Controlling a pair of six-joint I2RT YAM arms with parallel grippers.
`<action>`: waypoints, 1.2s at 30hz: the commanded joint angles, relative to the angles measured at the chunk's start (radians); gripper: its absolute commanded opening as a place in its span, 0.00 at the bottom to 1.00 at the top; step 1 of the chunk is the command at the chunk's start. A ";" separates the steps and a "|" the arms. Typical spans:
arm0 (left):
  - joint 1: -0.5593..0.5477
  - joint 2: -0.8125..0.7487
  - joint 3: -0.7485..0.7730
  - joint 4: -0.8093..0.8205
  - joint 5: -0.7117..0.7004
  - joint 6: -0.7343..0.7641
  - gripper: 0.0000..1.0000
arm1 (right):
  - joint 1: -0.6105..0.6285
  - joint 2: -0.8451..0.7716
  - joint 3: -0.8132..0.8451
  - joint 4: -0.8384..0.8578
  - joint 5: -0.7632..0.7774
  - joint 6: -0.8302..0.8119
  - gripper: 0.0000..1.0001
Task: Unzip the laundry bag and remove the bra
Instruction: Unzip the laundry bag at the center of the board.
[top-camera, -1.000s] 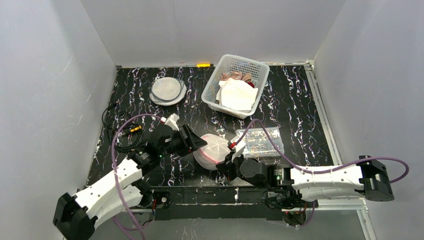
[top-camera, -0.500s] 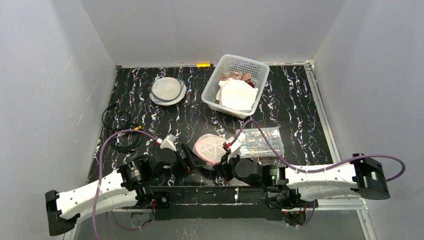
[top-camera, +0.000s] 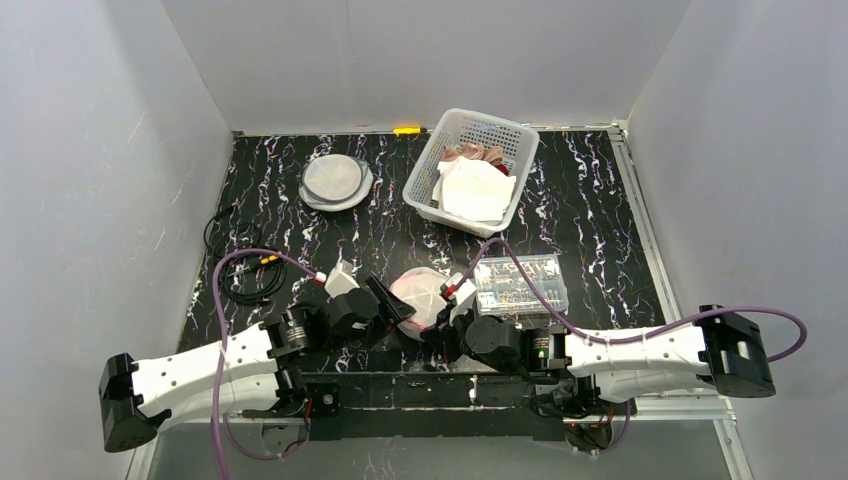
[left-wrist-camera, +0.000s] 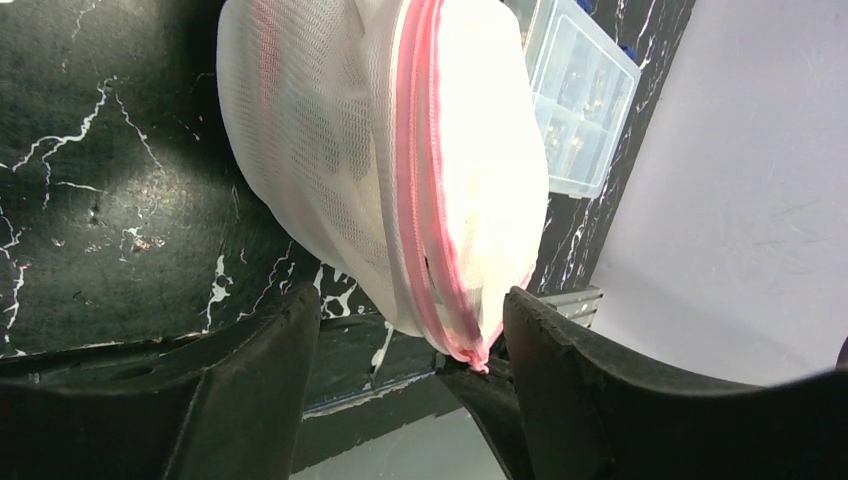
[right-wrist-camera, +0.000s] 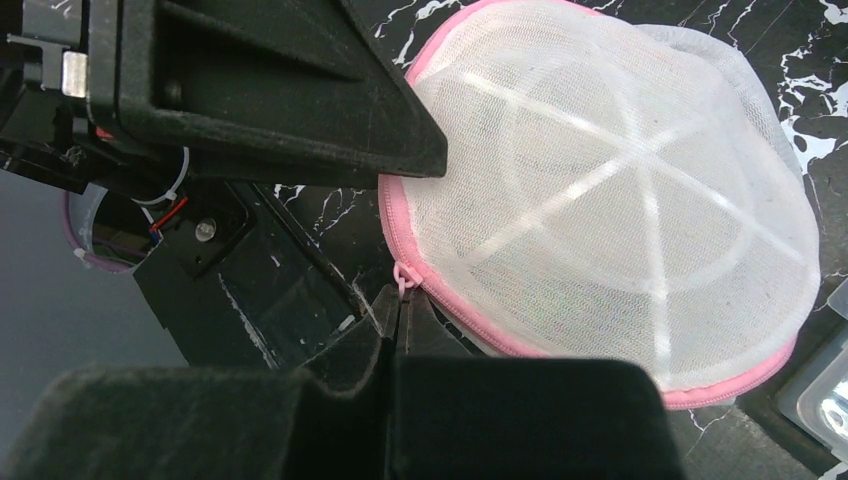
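The white mesh, dome-shaped laundry bag (top-camera: 420, 292) sits near the front edge of the black, white-veined worktop (top-camera: 590, 200). It lies between the two end effectors and just beside a clear plastic compartment box (top-camera: 520, 285). It is tipped up on its edge rather than lying flat. Its ribbed, domed face turns upward and shows full to the right wrist camera. Its pink zipper (left-wrist-camera: 425, 200) runs lengthwise along the rim, top to bottom in the left wrist view, down to the bag's near tip.

The right end effector (right-wrist-camera: 399, 315) is clenched, its tips pinching the small pink zipper pull (right-wrist-camera: 402, 275) at that near tip. The left end effector (left-wrist-camera: 412, 305) is released, its black fingers (left-wrist-camera: 250, 385) spread to either side of the bag's lower end. Whether they touch the mesh cannot be told. A white plastic basket (top-camera: 424, 170) of cloths stands well apart at the back.
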 joint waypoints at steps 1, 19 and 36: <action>-0.005 0.000 0.022 -0.023 -0.096 -0.024 0.63 | 0.005 0.002 0.033 0.060 -0.001 -0.007 0.01; 0.050 -0.012 -0.029 0.030 -0.055 0.075 0.00 | 0.005 -0.029 0.016 0.016 0.023 0.005 0.01; 0.210 -0.060 -0.069 0.064 0.105 0.217 0.00 | 0.004 -0.113 -0.022 -0.076 0.099 0.019 0.01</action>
